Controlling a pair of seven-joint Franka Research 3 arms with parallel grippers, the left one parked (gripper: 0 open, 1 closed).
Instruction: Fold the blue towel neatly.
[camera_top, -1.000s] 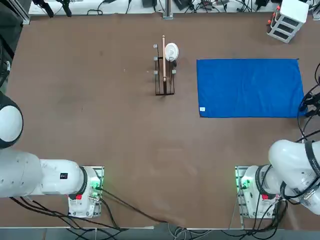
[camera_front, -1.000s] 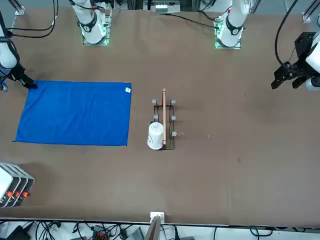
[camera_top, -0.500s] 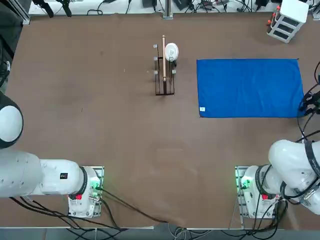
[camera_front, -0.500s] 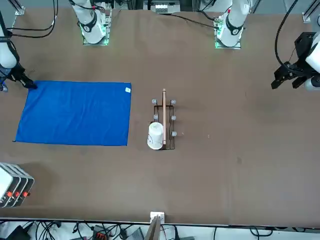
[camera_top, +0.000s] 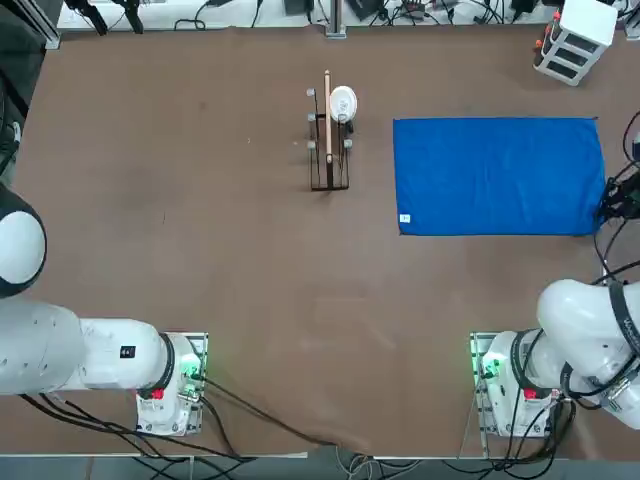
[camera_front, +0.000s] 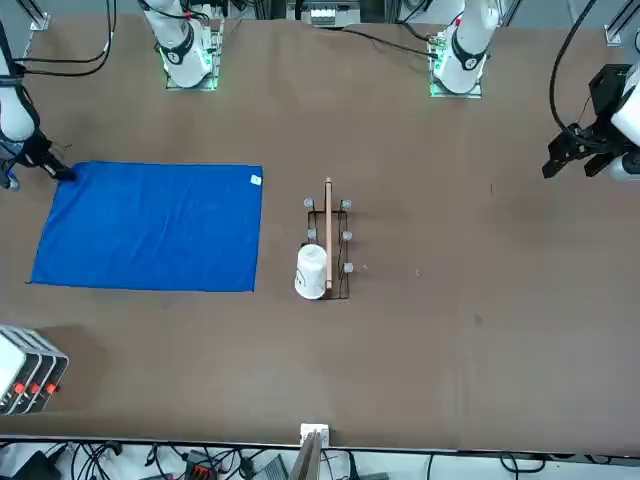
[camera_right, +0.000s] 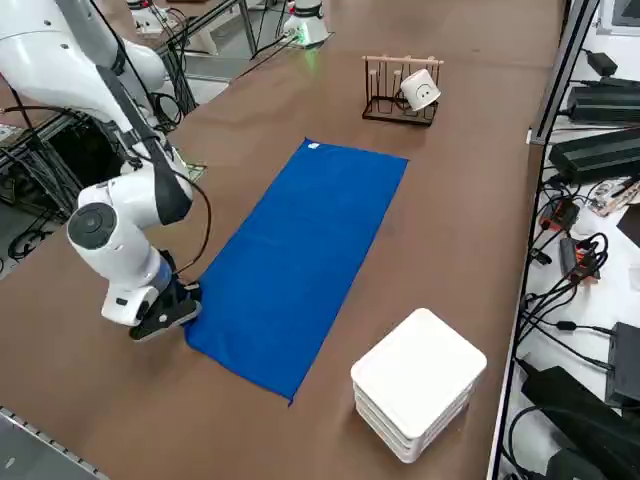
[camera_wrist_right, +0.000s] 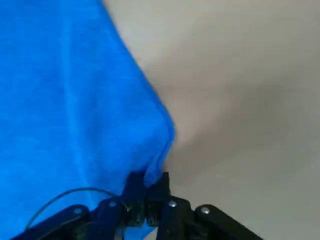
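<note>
At its near right corner, the blue towel (camera_top: 495, 175), spread on the table (camera_top: 240, 260), is pinched by the right end effector (camera_wrist_right: 146, 183); a low, slow carry should keep edges aligned

In the top view, the working arm (camera_top: 590, 320) is cut off by the right edge. At the towel's corner, a small part of the blue towel (camera_wrist_right: 75, 100) is hidden between the tips of the right pincer (camera_wrist_right: 149, 182); more cloth is cropped from the wrist view. The white stack (camera_front: 28, 372) is cut off in the front view. Any print on the tag (camera_front: 256, 180) is too small to be read.
</note>
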